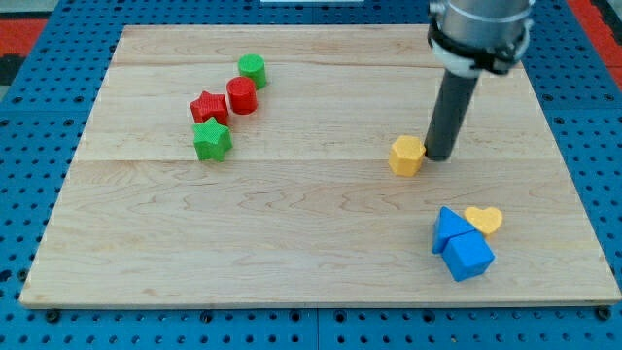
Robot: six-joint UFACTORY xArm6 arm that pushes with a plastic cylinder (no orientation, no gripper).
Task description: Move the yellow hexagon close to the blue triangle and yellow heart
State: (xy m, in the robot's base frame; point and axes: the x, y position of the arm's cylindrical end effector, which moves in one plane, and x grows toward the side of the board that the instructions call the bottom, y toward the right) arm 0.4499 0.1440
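The yellow hexagon (407, 156) lies right of the board's middle. My tip (439, 157) stands right next to the hexagon's right side, touching or nearly touching it. The blue triangle (449, 227) lies at the view's lower right, with the yellow heart (484, 220) touching its right side. The hexagon is a short way up and left of this pair.
A blue cube (468, 256) sits just below the blue triangle. At the upper left are a green cylinder (252, 69), a red cylinder (242, 95), a red star (208, 107) and a green star (212, 141). The wooden board (146, 253) lies on a blue pegboard.
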